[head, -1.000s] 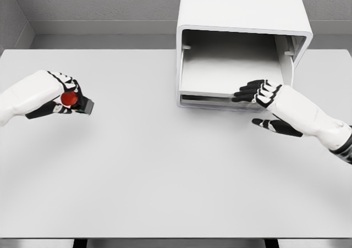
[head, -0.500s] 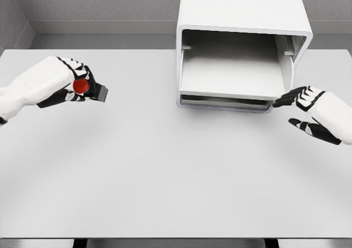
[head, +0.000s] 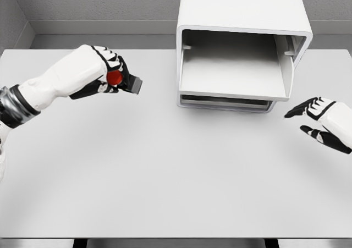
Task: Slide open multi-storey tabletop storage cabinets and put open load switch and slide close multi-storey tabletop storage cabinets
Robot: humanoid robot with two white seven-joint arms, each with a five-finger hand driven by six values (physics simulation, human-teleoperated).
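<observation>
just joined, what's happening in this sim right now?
The left hand holds the load switch, a dark block with a red knob, above the table to the left of the white storage cabinet. The cabinet's upper tray is slid out and looks empty. The right hand hangs open just right of the cabinet, touching nothing. The switch is not yet in the tray.
</observation>
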